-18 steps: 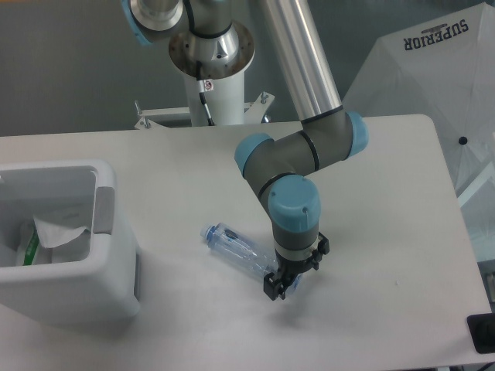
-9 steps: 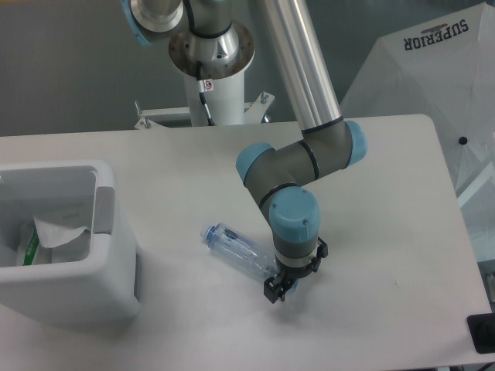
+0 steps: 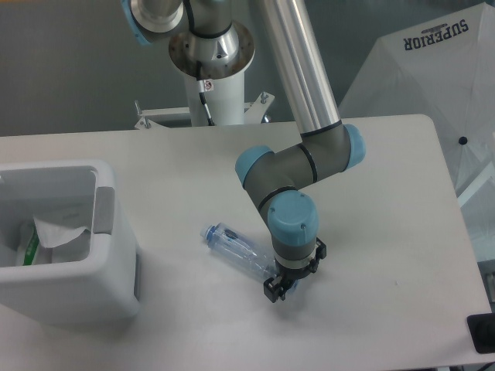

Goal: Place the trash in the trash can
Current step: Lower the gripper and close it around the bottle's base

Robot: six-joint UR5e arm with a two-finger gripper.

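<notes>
Camera view showed the fingers (image 3: 277,289) at the bottle's (image 3: 236,249) base on the desk (image 3: 371,232), open and not gripping it.

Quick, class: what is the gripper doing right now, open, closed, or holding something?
Gripper: down at the base end of the bottle lying on the table; its jaws are open, not closed on it.
</notes>
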